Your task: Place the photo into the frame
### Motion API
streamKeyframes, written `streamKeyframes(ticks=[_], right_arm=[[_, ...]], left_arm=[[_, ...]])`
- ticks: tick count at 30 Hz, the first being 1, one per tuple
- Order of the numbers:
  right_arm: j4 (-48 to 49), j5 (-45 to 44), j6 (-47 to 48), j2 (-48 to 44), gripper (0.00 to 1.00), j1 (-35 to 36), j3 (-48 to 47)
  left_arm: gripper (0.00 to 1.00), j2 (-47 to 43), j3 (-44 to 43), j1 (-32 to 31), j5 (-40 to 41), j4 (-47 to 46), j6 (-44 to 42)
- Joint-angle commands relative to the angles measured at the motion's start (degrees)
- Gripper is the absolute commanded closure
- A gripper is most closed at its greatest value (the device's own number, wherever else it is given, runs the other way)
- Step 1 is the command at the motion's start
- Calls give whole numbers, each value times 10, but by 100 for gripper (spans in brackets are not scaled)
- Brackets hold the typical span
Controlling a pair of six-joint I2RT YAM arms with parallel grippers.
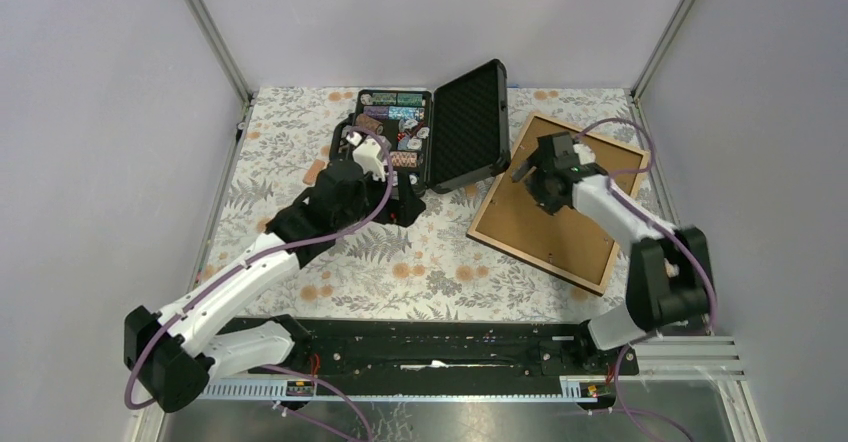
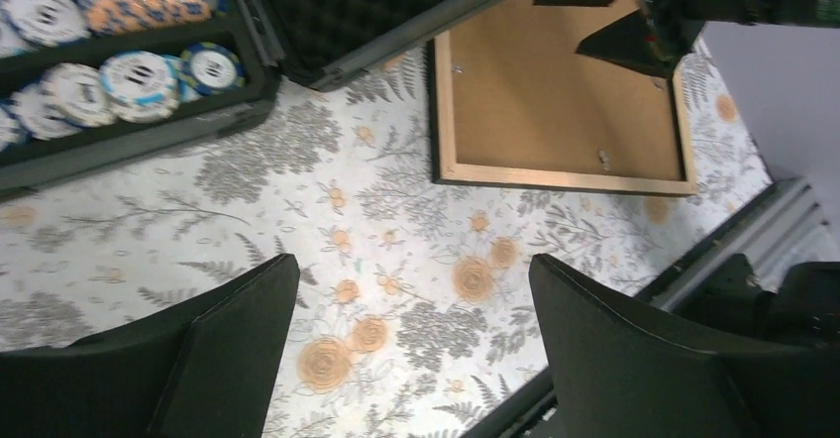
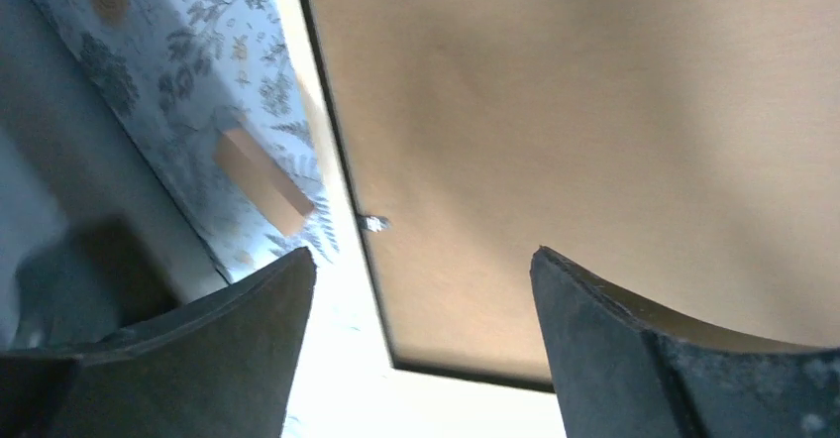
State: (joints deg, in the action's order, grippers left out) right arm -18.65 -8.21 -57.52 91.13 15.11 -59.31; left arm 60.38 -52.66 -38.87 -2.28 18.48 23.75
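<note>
The frame [image 1: 505, 230] lies face down at the right of the table, its light wood rim [image 2: 555, 176] around a brown backing board [image 3: 594, 111]. A small metal tab [image 3: 374, 223] sits at the board's edge. The photo is out of view. My right gripper [image 1: 528, 174] hovers over the frame's far left part. It is open [image 3: 424, 255] with nothing between its fingers, above a corner of the board. My left gripper [image 1: 405, 202] is open too [image 2: 414, 265], empty over the flowered cloth, between the chip case and the frame.
A black case of poker chips [image 1: 400, 127] stands open at the back centre, its lid [image 1: 468, 127] upright next to the frame's far corner. Chips [image 2: 129, 76] fill its tray. A small tan block [image 1: 313, 171] lies at the left. Grey walls close in the sides.
</note>
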Motion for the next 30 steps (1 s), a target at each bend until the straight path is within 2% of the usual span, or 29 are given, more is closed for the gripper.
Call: streamKeyframes(ticks=[1,2,5,7,11,17,23,27,30], right_arm=[[-92,-74,202,-119,7,-14,60],[-115,-80,221,-137,1,-16,75],[-137,-71,243,-186,0,-33,124],[-123,-52,247,-217,0,-57,157],[-89,28,235,-243,0,-126,202],[-65,80,213,-226,2,-128,265],[-115,118,175,-227,1,-126,268],[-98,187,128,-267,0,-119,333],[-95,206,95,-303,0,-78,379]], left_arm=[[7,25,18,2,-83,-66,60],[7,36,24,2,-102,-86,81],[6,74,60,-6,-156,-162,153],[5,111,75,-35,-166,-210,195],[4,193,68,-106,-133,-267,236],[5,322,-7,-165,-112,-298,250],[6,420,-37,-171,-119,-348,284],[8,482,-69,-164,-124,-349,281],[9,511,-72,-135,-139,-368,288]])
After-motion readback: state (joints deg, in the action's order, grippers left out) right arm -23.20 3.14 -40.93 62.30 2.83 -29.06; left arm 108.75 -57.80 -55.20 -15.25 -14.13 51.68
